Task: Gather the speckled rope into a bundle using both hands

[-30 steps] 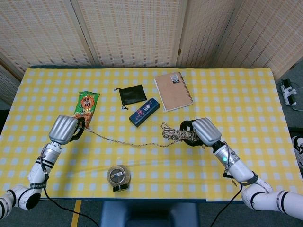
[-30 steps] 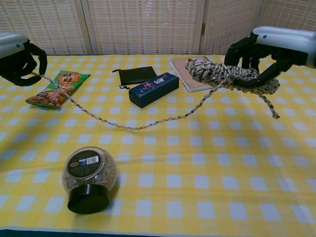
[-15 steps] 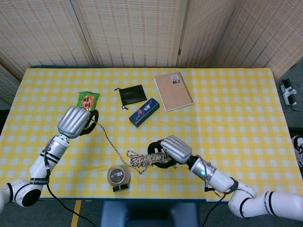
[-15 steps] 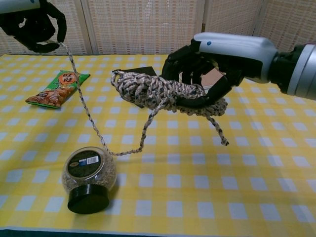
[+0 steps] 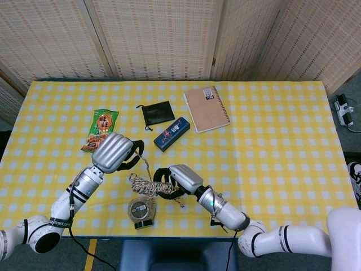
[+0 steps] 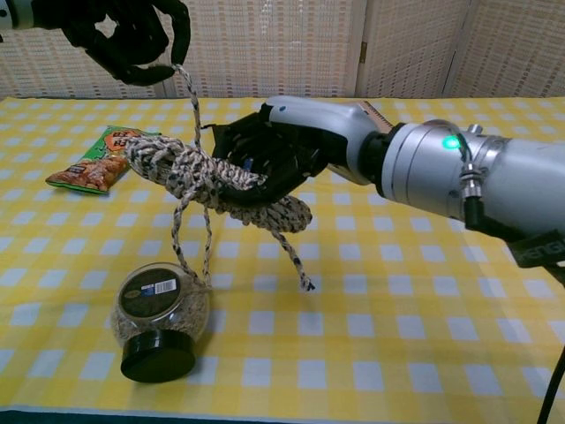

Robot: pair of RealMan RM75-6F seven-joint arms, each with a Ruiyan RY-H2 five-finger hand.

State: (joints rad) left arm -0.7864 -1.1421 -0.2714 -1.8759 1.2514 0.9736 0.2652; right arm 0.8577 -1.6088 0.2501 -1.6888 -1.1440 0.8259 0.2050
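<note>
Right robot hand (image 6: 265, 155) gripping speckled rope (image 6: 207, 177) bundle, left robot hand (image 6: 132, 35) pinching its strand, lidded jar (image 6: 159, 318) beneath.

The right robot hand (image 6: 265, 159) is reaching across toward nine o'clock, its fingers curling around the rope bundle (image 6: 203, 181). The left robot hand (image 6: 132, 35) is hanging raised at eleven o'clock, pinching the rope's strand.

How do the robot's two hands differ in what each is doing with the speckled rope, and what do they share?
The right hand carries the coiled bulk of the speckled rope, while the left hand pinches only a single strand. The left hand is raised higher in the chest view; the right hand sits lower, above the jar. The right hand reaches across toward the robot's left side; the left stays on its own side. Both hold the same rope off the table.
</note>
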